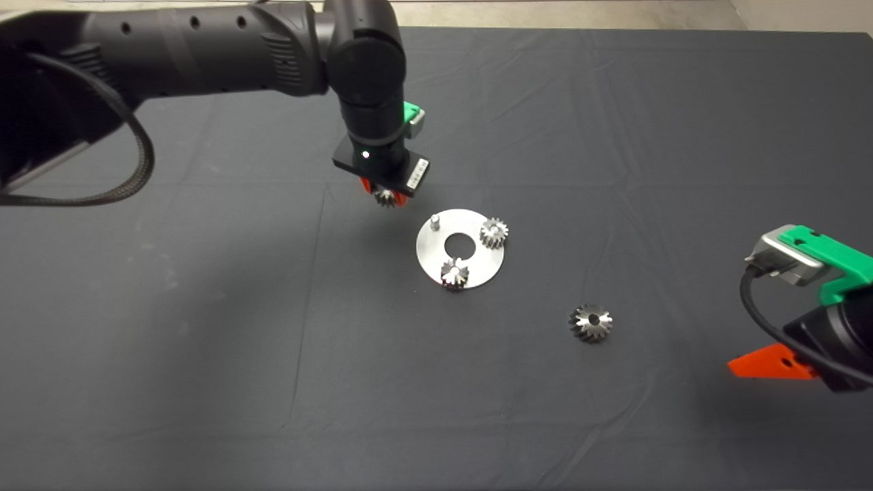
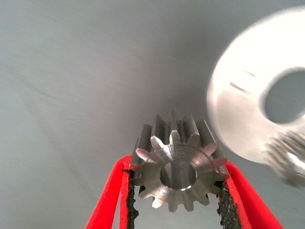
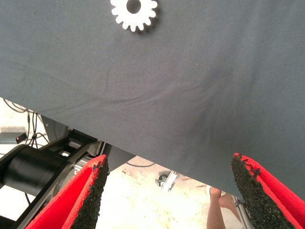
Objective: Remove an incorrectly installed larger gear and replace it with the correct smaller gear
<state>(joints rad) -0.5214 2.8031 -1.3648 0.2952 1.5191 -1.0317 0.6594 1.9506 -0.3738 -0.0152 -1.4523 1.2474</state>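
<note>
— How far had it got when you looked in?

— The wrong one was already off. The larger gear [image 1: 590, 322] lay alone on the dark tabletop [image 1: 204, 341], well apart from the round steel plate [image 1: 477, 269] and nearer the right arm's side.

— And the replacement?

— Not yet on. The left tool [image 1: 386, 196] hung just beside the plate's edge, clenched on the smaller gear [image 2: 177, 172], one red finger [image 2: 107, 200] against each flank of its teeth. The gear was off the tabletop, as far as I could judge.

— What was on the plate?

— Two small gears [image 1: 494, 232] sat on it, and one bare peg [image 1: 434, 219] stood up near the rim closest to that tool. I took that peg for the vacant seat.

— The other arm?

— Parked at the lower right, the right tool [image 3: 169, 191] spread wide with nothing in it.

— So what remained?

— I reckoned only the seating: carry the gear over the peg, line up the bore, lower and let go.
</note>
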